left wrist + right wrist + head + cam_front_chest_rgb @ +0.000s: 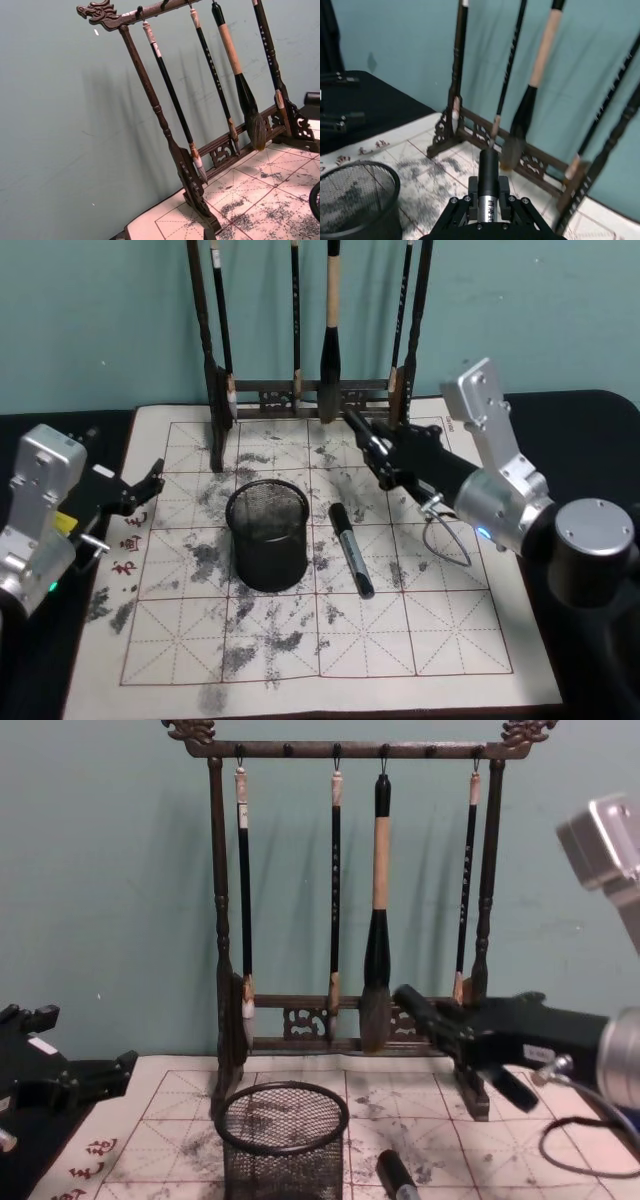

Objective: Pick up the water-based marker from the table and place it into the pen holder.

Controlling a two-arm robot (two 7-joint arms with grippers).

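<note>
**Head view:** The right gripper (378,455) hangs over the back right of the cream mat (430,625). Its fingers are pinched on a marker (356,427), whose long axis runs up and to the left toward the brush rack (320,390). The pen holder (265,565) stands upright on the mat, nearer the robot and to the gripper's left. A 2nd marker (351,550) lies flat just right of the holder, its length running toward the robot. The left gripper (148,485) is parked at the mat's left edge with its fingers spread and nothing between them.

**Left wrist view:** This camera looks across the mat's back corner at the rack and its hanging brushes. An arc of the holder's rim cuts the edge of the picture.

**Right wrist view:** The marker sits clamped between the 2 fingers with its black end pointing ahead at the rack's base. The holder's mesh wall and open mouth lie below and off to one side of it.

**Chest view:** The gripped marker slants across the rack's right foot, left end higher, and sits above rim height. It is to the right of the holder's mouth and seemingly behind it.

The coming move seems to turn on this offset. The right arm would carry the marker left and toward the robot until it is over the mouth, then tip it near upright before letting go. The right arm is the nearer one for the job.
</note>
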